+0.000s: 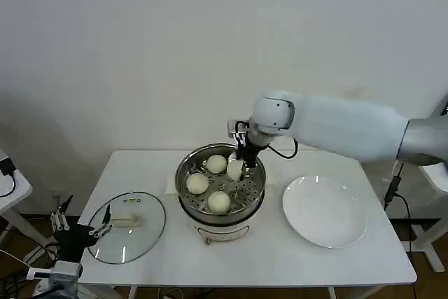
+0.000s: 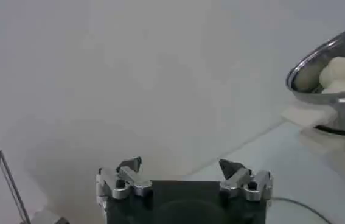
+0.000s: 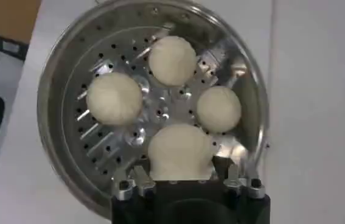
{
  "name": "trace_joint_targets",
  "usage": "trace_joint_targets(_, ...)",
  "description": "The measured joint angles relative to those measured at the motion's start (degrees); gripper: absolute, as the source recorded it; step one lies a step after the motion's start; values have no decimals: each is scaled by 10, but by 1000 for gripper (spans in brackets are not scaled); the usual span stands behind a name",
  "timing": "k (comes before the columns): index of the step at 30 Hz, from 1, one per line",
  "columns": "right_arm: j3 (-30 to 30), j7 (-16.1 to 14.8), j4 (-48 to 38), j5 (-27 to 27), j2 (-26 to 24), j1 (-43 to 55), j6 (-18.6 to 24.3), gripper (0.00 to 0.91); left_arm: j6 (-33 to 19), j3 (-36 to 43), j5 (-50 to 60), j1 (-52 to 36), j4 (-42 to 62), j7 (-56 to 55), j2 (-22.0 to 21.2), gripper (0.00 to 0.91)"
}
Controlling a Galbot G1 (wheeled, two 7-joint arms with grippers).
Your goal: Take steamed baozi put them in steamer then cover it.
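While my left claw [image 1: 80,231] idles spread wide beside the desk [image 1: 280,250], my right claw [image 1: 238,166] grips the fourth baozi [image 3: 180,152] inside the steamer [image 1: 187,173].

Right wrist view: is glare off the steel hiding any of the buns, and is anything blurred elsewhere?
Right wrist view: bright reflections on the steamer tray and wall, yet all four steamed baozi read clearly, one between the right gripper jaws. Head view: the right arm's white forearm is smeared; the glass lid shows small glints. Left wrist view: the steamer rim is soft, the left gripper sharper.
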Motion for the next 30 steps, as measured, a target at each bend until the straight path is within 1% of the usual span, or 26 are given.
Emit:
trace_joint_targets(16,14,7,-39,-36,23,-51,-11,695,0,-6,-3,-2,8,0,2,907)
trace_joint_targets(28,21,7,-54,-63,28,-67,-11,695,0,-9,-4,-2,9,0,2,907)
trace_joint_targets(29,21,7,-54,-64,28,-67,-11,705,0,-9,-4,-2,9,0,2,907)
trace_joint_targets(30,21,7,-54,-64,28,-68,-11,776,0,-9,-4,-2,9,0,2,907)
